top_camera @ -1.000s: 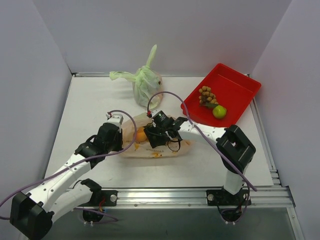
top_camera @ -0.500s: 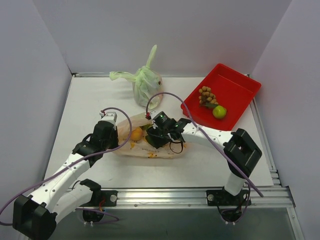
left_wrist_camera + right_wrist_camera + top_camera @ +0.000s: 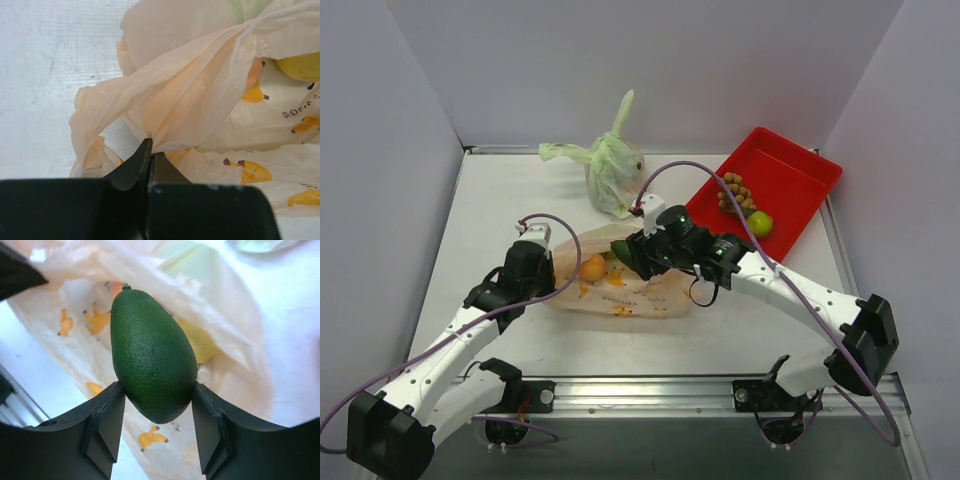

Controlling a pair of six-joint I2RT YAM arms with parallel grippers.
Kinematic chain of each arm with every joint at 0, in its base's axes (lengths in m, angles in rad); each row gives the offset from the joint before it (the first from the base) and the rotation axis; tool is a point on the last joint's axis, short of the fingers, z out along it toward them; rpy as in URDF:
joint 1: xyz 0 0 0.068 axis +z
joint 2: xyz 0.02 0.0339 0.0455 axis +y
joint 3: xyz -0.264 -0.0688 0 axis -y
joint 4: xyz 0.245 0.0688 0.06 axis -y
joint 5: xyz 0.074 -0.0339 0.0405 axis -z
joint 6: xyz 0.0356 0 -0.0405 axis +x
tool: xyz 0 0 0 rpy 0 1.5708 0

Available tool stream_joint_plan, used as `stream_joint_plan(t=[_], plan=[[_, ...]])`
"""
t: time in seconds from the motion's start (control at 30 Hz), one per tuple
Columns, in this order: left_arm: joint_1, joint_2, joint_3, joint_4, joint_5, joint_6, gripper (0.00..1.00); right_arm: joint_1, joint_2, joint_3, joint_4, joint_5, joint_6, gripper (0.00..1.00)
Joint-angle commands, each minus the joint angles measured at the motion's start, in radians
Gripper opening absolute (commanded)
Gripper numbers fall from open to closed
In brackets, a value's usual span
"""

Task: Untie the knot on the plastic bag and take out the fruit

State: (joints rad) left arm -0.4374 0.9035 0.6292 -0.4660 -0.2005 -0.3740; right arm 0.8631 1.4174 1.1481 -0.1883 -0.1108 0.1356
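Observation:
The pale orange plastic bag [image 3: 630, 290] lies open on the table with its mouth facing up; no knot shows. My left gripper [image 3: 151, 150] is shut on a fold of the bag's edge [image 3: 190, 110] and holds it up. My right gripper [image 3: 157, 405] is shut on a dark green avocado [image 3: 152, 357], held above the bag; it also shows in the top view [image 3: 621, 250]. A yellow fruit [image 3: 200, 342] and an orange one [image 3: 592, 267] lie inside the bag.
A red tray [image 3: 790, 165] at the back right holds a cluster of small brown balls [image 3: 735, 190] and a green apple [image 3: 759, 223]. A tied light green bag [image 3: 611, 170] stands at the back middle. White walls enclose the table.
My right gripper has risen out of the bag with the avocado. My left gripper has shifted slightly left, still holding the bag's edge.

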Motion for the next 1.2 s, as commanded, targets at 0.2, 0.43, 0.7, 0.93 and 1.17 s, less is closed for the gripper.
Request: stream_joint_plan(t=[0.2,0.43,0.7,0.93,1.17], plan=[[0.011,-0.012,0.006,0.040,0.018,-0.006,0.00,-0.329,-0.153,-0.023,0.015,0.235,-0.020,0.00],[0.012,-0.021,0.001,0.038,0.024,-0.006,0.00,-0.608,-0.005,-0.067,0.084,0.143,-0.008,0.02],[0.014,-0.025,0.003,0.040,0.024,-0.006,0.00,-0.705,0.140,-0.022,0.066,0.154,0.041,0.45],[0.014,-0.023,0.004,0.041,0.027,-0.006,0.00,-0.644,0.068,-0.001,0.018,0.128,0.036,0.93],[0.016,-0.023,0.004,0.040,0.030,-0.006,0.00,-0.321,-0.066,0.004,0.009,0.086,-0.088,0.91]])
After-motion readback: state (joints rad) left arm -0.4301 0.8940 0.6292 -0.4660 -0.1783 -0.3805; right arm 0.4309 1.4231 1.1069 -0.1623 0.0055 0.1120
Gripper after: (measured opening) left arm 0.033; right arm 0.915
